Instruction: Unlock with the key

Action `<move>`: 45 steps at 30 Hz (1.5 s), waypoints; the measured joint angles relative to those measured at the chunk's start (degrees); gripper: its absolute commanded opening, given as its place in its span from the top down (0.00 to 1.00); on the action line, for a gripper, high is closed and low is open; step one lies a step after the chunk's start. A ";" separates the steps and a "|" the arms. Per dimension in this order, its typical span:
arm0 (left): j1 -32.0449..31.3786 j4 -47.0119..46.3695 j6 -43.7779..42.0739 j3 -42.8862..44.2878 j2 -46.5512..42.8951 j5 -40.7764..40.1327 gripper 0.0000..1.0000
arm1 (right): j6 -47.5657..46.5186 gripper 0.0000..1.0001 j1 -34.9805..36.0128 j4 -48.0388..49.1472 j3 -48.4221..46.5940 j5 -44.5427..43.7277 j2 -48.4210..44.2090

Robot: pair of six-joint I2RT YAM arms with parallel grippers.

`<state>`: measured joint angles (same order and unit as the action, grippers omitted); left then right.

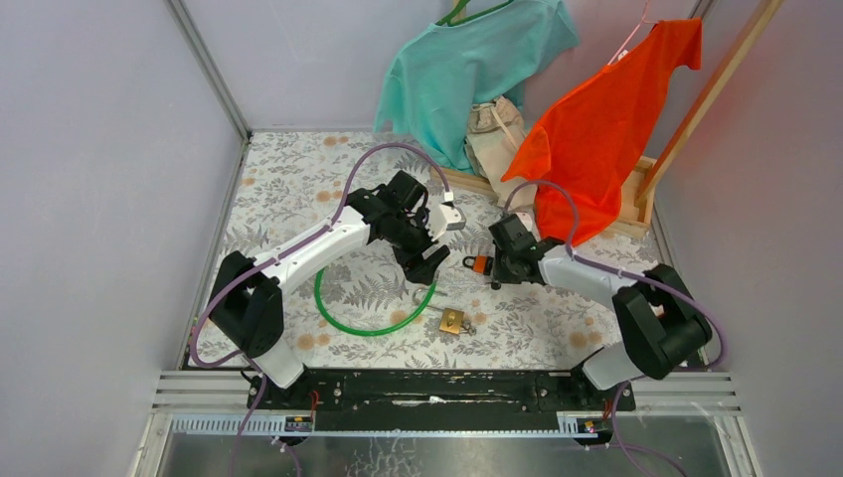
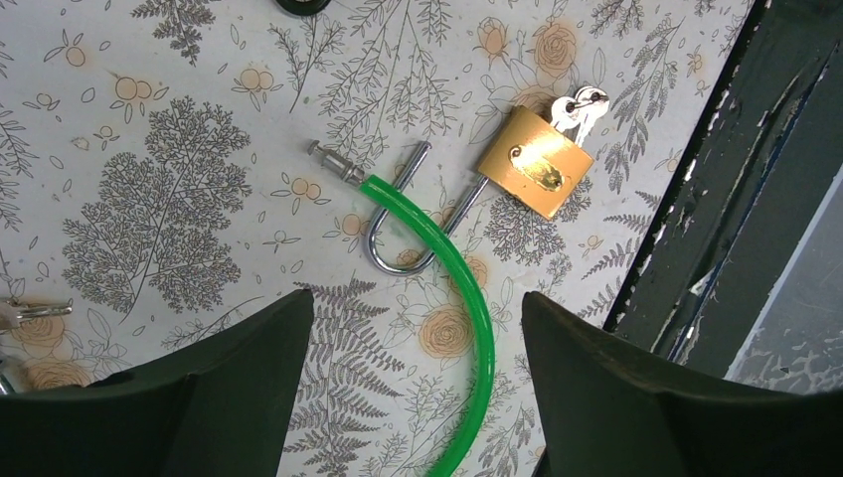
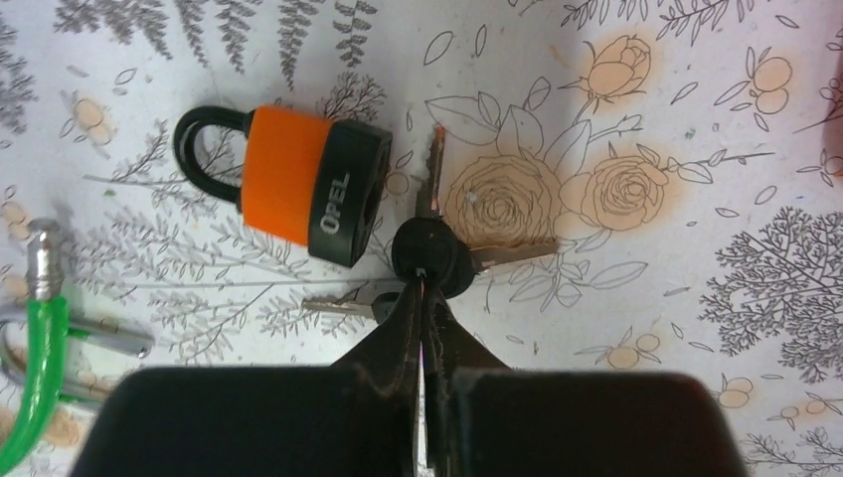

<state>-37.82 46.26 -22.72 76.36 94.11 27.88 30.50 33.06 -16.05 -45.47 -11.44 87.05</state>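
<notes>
**A:** What is the lock made of?

**B:** The orange padlock (image 3: 298, 194) lies flat mid-counter, between my two arms. It has a smooth orange band over a stubby black body lettered OPEL, and a thick black shackle arched shut. The counter (image 3: 646, 328) is a matt sheet printed with ferns and roses.

**A:** And the key?

**B:** The black-headed key (image 3: 429, 256) has a round head. It sits just right of the padlock, with flat metal blades fanned around it. My right jaws are pinched tight on that head.

**A:** Your other arm?

**B:** My left jaws are spread wide and hold nothing. Below them, nearer than the orange lock, lies a boxy brass padlock (image 2: 537, 161) with silver keys (image 2: 580, 107) at its base. A glossy green cable (image 2: 447, 268) crosses its long steel shackle (image 2: 398, 224).
</notes>
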 measured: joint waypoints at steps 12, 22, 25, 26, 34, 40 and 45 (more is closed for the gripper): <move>0.00 2.34 0.00 2.80 0.00 3.32 0.11 | -7.91 1.00 0.02 2.75 2.40 10.58 -21.97; 0.00 2.62 -2.78 3.65 -0.85 15.28 0.02 | -6.69 1.00 0.07 1.62 -3.87 29.90 -27.21; 0.00 1.73 -3.56 3.39 -3.06 18.67 0.02 | -2.93 1.00 0.09 2.45 -5.62 34.71 -27.69; 0.00 1.25 -3.69 3.21 -3.93 19.69 0.02 | -1.84 1.00 0.11 2.71 -5.95 35.58 -27.76; 0.00 -2.08 -4.02 2.49 -6.60 25.90 0.12 | 8.79 1.00 0.24 7.56 -6.45 42.71 -27.78; 0.00 -2.14 -4.48 1.62 -6.62 29.38 0.39 | 13.94 1.00 0.33 10.80 -6.45 44.41 -27.65; 0.00 -2.23 -5.20 1.22 -7.21 29.97 0.51 | 14.56 1.00 0.33 10.67 -6.45 43.87 -27.65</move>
<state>-37.82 44.03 -27.92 77.58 86.89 57.84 45.06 33.39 -5.39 -51.92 32.42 59.40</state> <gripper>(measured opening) 0.546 0.010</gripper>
